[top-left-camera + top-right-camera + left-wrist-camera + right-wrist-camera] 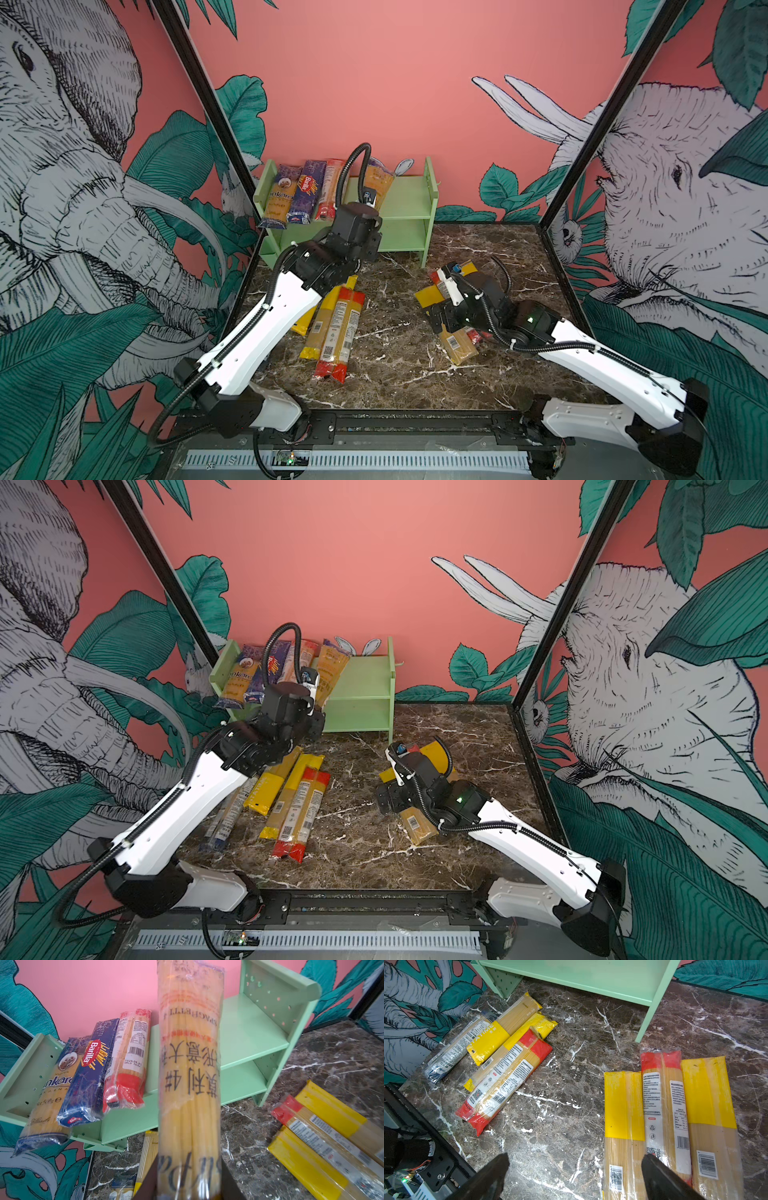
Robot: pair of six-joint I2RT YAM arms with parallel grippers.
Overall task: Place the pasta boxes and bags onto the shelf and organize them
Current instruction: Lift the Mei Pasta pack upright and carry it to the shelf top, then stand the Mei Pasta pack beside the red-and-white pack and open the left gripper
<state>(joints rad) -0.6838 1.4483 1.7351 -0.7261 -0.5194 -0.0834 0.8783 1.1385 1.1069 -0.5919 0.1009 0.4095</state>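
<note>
**Pasta packs, counted.** One mint-green shelf (409,199) with two tiers stands at the back of the marble table (571,1084). Three packs lie on its upper tier, their lower ends overhanging the front edge: an "Ankara" pack (52,1088), a dark blue "Barilla" pack (91,1070) and a red-ended pack (128,1059).

The left claw (188,1184) is closed narrowly on the lower end of a fourth, clear pack (189,1064). It holds this pack lengthwise over the upper tier, just right of the three; contact with the shelf cannot be told.

On the table lie a left group (500,1053) of four packs and a right group of three: yellow (625,1115), red-ended (662,1105) and yellow (708,1105).

The right claw (575,1176) is spread wide and empty, well above the right group.

**Views.** In both top views the right arm hides most of the right group, but the right wrist view shows all three. A dark blue table pack (220,825) appears in a top view.

**Writing.** This is legible only in the wrist views:
- Held pack: "SPAGHETTI", "4#" and Chinese characters.
- Barilla pack: "SPAGHETTI".
- Ankara pack: "500g".
- Red-ended pack: "2025.01.31".
- One yellow band: "…ATIME".
</note>
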